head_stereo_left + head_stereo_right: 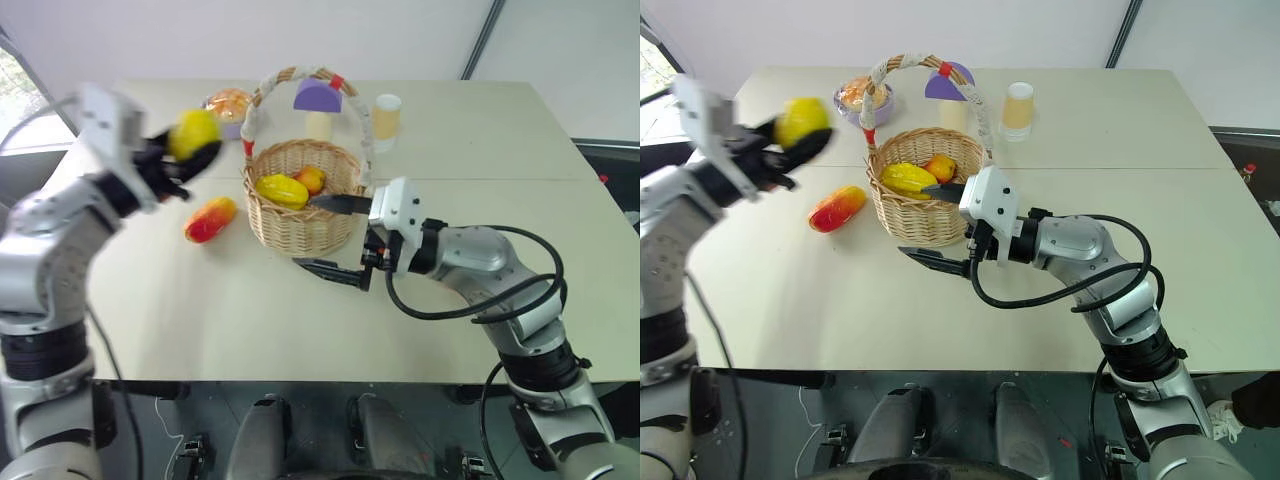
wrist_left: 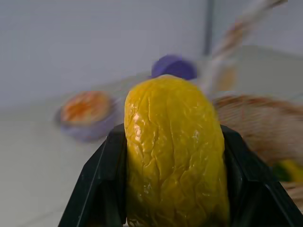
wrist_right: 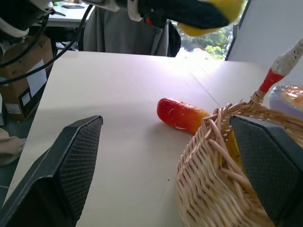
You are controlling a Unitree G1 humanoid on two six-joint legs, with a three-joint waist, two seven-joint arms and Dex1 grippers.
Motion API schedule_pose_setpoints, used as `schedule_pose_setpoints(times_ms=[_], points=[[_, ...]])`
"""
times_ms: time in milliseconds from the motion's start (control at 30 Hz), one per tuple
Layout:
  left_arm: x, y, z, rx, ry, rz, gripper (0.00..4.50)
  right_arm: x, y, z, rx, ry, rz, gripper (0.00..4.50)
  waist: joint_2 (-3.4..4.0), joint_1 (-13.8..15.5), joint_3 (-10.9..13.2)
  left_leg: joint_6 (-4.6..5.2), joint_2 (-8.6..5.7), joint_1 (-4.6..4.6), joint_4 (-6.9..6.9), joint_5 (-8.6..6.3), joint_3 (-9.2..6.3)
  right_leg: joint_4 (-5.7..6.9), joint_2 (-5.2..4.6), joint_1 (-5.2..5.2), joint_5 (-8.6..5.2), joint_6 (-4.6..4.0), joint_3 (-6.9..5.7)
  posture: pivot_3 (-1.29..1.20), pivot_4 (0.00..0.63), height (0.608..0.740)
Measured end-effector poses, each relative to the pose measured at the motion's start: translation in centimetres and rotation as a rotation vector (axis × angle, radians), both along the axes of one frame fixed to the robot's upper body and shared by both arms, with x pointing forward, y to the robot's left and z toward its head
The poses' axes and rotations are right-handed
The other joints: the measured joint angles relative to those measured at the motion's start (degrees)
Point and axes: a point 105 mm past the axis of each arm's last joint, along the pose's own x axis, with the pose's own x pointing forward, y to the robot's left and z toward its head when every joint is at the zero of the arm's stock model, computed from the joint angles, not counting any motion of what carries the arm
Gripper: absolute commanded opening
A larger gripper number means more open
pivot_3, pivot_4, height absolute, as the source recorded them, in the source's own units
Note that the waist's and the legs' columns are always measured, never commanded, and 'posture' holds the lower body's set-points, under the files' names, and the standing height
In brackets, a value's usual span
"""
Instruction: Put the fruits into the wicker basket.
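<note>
My left gripper (image 1: 188, 152) is shut on a lumpy yellow fruit (image 2: 173, 151), held in the air to the left of the wicker basket (image 1: 300, 228). Inside the basket lie another yellow fruit (image 1: 282, 190) and a small orange-red one (image 1: 311, 179). An elongated red-orange-yellow fruit (image 1: 210, 219) lies on the table just left of the basket and also shows in the right wrist view (image 3: 182, 115). My right gripper (image 1: 335, 237) stands open at the basket's near right side, one finger over the rim and the other low outside the wall.
Behind the basket stand a purple bowl with an orange bun (image 1: 228, 105), a purple-capped mushroom toy (image 1: 318, 97) and a pale yellow cup (image 1: 386, 117). The basket's tall cloth-wrapped handle (image 1: 258, 105) arches over it. The table (image 1: 200, 320) stretches bare toward me.
</note>
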Motion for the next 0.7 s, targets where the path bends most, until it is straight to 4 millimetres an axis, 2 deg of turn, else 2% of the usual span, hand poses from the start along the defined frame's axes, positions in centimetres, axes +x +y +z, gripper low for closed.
schedule_pose_setpoints(times_ms=[133, 200, 233, 300, 400, 533, 667, 700], points=[[1.3, -6.1, -1.6, 0.038, 0.061, -0.11, 1.88, 0.5, -0.1, 0.3, 0.006, -0.003, -0.008, 4.5, -0.01, -0.22, 0.0, 0.0, -0.03, -0.03, 0.03, 0.0, 0.0, -0.01, 0.33, -0.01, -0.01, -0.01, 0.02, 0.0, 0.15, 0.74], [2.1, -7.4, -2.5, 0.065, 0.095, -0.103, 1.88, 0.5, 0.1, 0.5, 0.012, -0.006, -0.006, 4.5, 0.0, -1.19, 0.0, 0.01, 0.07, -0.02, 0.02, 0.0, -0.02, 0.01, 0.46, -0.06, -0.01, -0.02, 0.06, 0.0, 0.15, 0.74], [2.9, -7.4, -3.1, 0.089, 0.116, -0.072, 1.88, 0.5, 0.0, 0.5, 0.011, -0.007, -0.012, 4.5, 0.01, -1.59, 0.0, 0.01, 0.13, 0.03, -0.02, 0.0, 0.0, 0.02, 0.53, -0.09, -0.02, -0.03, 0.1, 0.0, 0.15, 0.74], [4.0, -7.3, -4.3, 0.095, 0.159, -0.039, 2.84, 0.7, -0.2, 0.5, 0.012, -0.006, -0.028, 4.5, 0.02, -1.83, 0.01, 0.01, 0.19, 0.04, -0.06, 0.01, -0.01, 0.06, 0.61, -0.13, -0.04, -0.07, 0.1, 0.0, 0.15, 0.74], [4.3, -7.5, -5.2, 0.064, 0.201, -0.051, 4.32, 0.5, -0.2, 0.5, 0.015, -0.013, -0.043, 4.5, 0.02, -1.56, 0.01, 0.01, 0.23, 0.01, -0.05, 0.01, -0.05, 0.07, 0.62, -0.14, -0.06, -0.11, 0.07, 0.0, 0.15, 0.74], [4.2, -6.2, -3.7, -0.017, 0.172, -0.049, 4.43, 0.2, -0.3, 0.5, 0.013, -0.014, -0.05, 4.5, 0.02, -1.42, 0.01, 0.0, 0.21, -0.02, -0.01, 0.01, -0.03, 0.06, 0.53, -0.14, -0.06, -0.1, 0.07, 0.0, 0.15, 0.74], [2.9, -3.0, -1.7, -0.101, 0.102, -0.045, 4.43, 0.2, -0.3, 0.5, 0.013, -0.013, -0.056, 4.5, 0.02, -1.49, 0.01, 0.0, 0.23, -0.01, -0.02, 0.01, -0.04, 0.07, 0.54, -0.14, -0.06, -0.1, 0.07, 0.0, 0.15, 0.74], [2.7, -1.6, -1.2, -0.117, 0.097, -0.016, 4.43, 0.2, -0.3, 0.5, 0.014, -0.012, -0.054, 4.5, 0.02, -1.52, 0.01, -0.01, 0.23, -0.01, -0.02, 0.02, -0.04, 0.06, 0.54, -0.14, -0.06, -0.1, 0.07, 0.0, 0.15, 0.74]])
